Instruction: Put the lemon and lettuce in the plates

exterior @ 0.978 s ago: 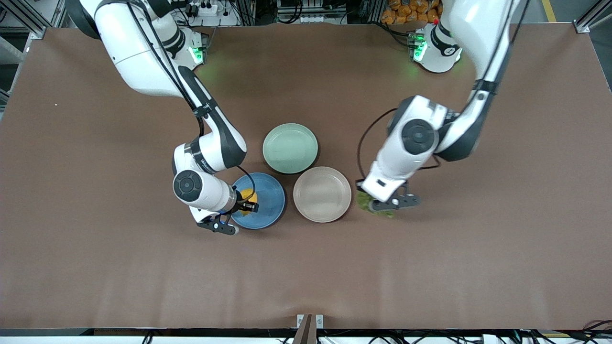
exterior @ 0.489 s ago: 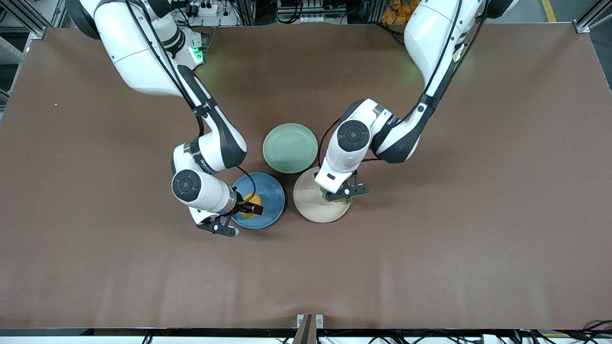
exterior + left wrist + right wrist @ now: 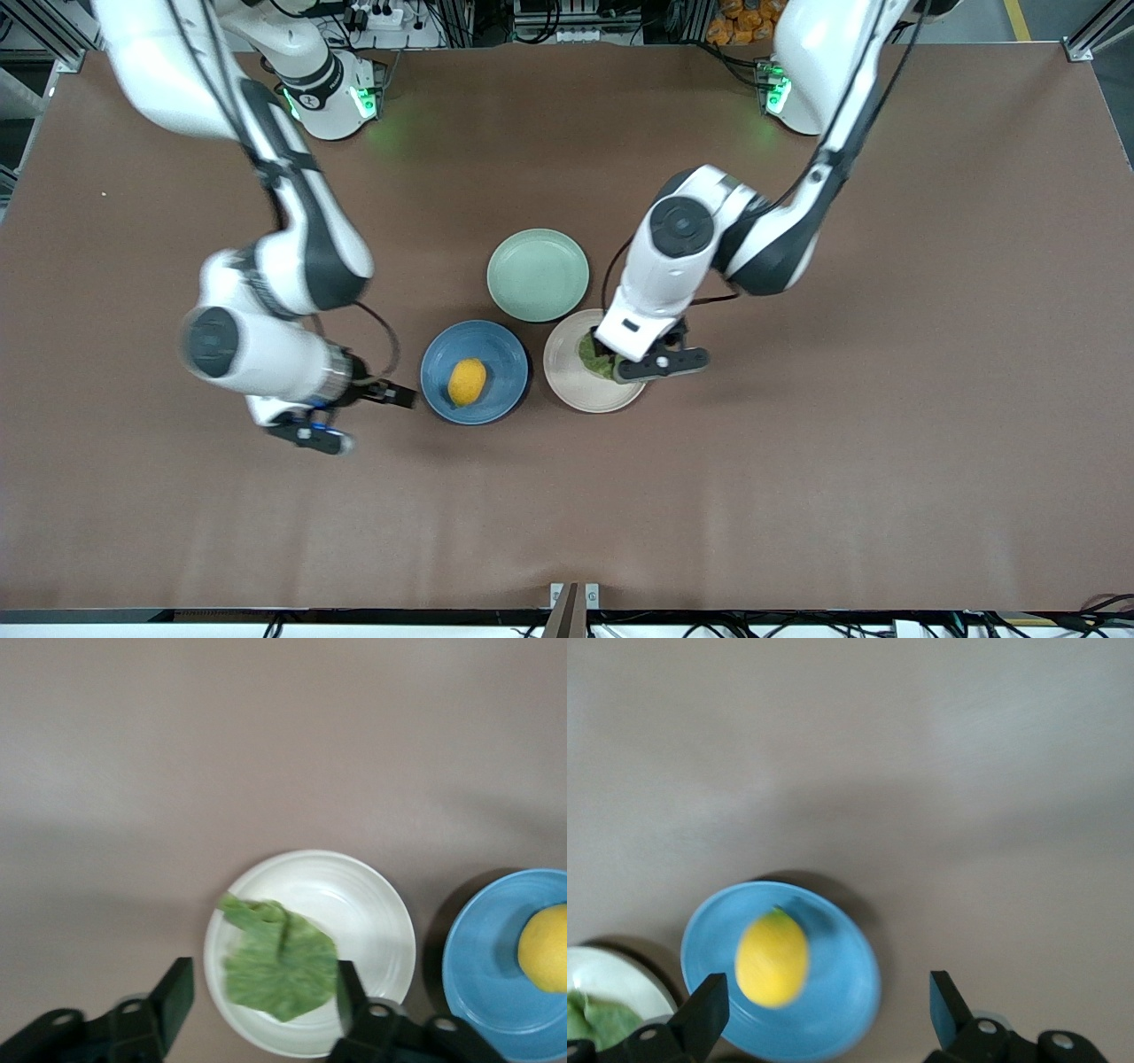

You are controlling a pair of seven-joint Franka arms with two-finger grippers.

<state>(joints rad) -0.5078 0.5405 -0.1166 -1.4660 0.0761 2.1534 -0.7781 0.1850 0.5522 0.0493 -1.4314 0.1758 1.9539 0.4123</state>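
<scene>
The lemon (image 3: 467, 381) lies in the blue plate (image 3: 500, 354). The lettuce (image 3: 594, 355) lies in the beige-pink plate (image 3: 576, 385). My left gripper (image 3: 645, 359) hangs open over that plate. In the left wrist view its fingers (image 3: 177, 992) stand apart on either side of the lettuce (image 3: 279, 970), above the plate (image 3: 372, 912). My right gripper (image 3: 354, 414) is open and empty over the table beside the blue plate, toward the right arm's end. In the right wrist view the lemon (image 3: 772, 958) rests free in the blue plate (image 3: 846, 988) ahead of the gripper (image 3: 828, 997).
A pale green plate (image 3: 538, 275) sits empty just farther from the front camera than the two other plates, close to them. The brown table (image 3: 797, 487) spreads wide around the three plates.
My right gripper let go of the lemon and drew away from the blue plate toward the right arm's end. My left gripper opened; the lettuce now lies in the beige-pink plate.
</scene>
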